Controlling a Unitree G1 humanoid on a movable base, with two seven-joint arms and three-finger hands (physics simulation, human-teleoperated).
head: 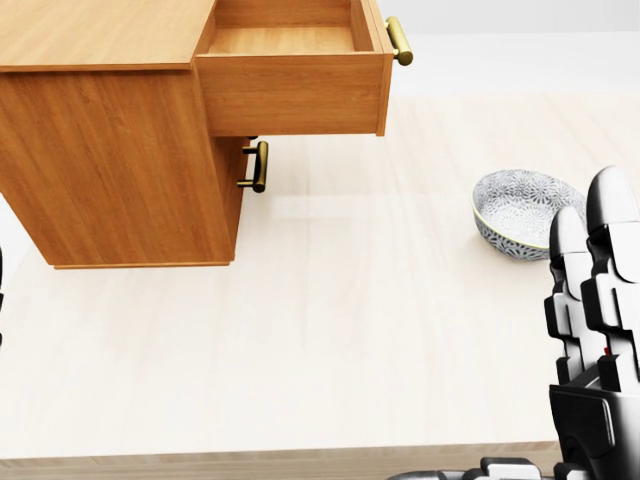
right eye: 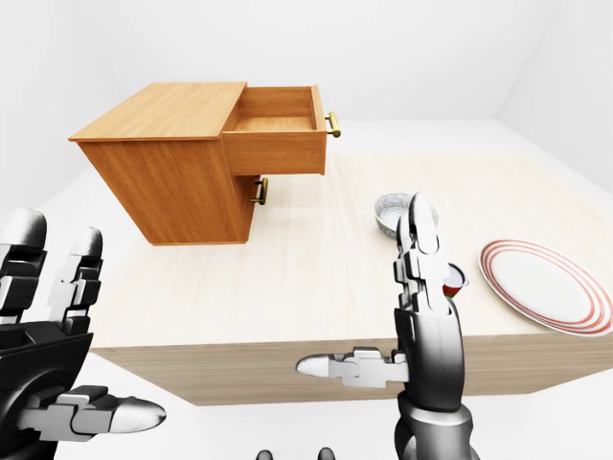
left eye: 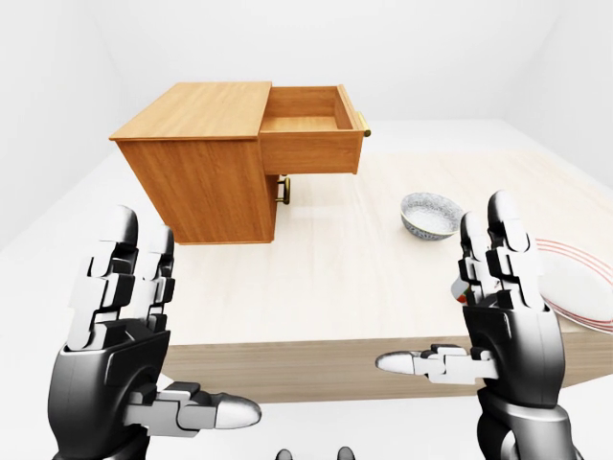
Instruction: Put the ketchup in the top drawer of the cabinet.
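Observation:
The wooden cabinet (left eye: pixel 196 177) stands on the table at the upper left. Its top drawer (left eye: pixel 311 142) is pulled out and looks empty inside (head: pixel 285 40). The ketchup (right eye: pixel 455 282) shows only as a small red sliver on the table, mostly hidden behind my right hand. My right hand (right eye: pixel 369 287) is raised with open fingers just this side of the ketchup, near the table's near edge, holding nothing. My left hand (left eye: pixel 182 321) is open and empty at the lower left, off the table's near edge.
A patterned bowl (left eye: pixel 431 213) sits on the pale table (left eye: pixel 326 287) to the right of the cabinet. A white plate with red rings (right eye: pixel 546 286) lies at the right edge. The lower drawer's brass handle (head: pixel 258 165) sticks out under the open drawer.

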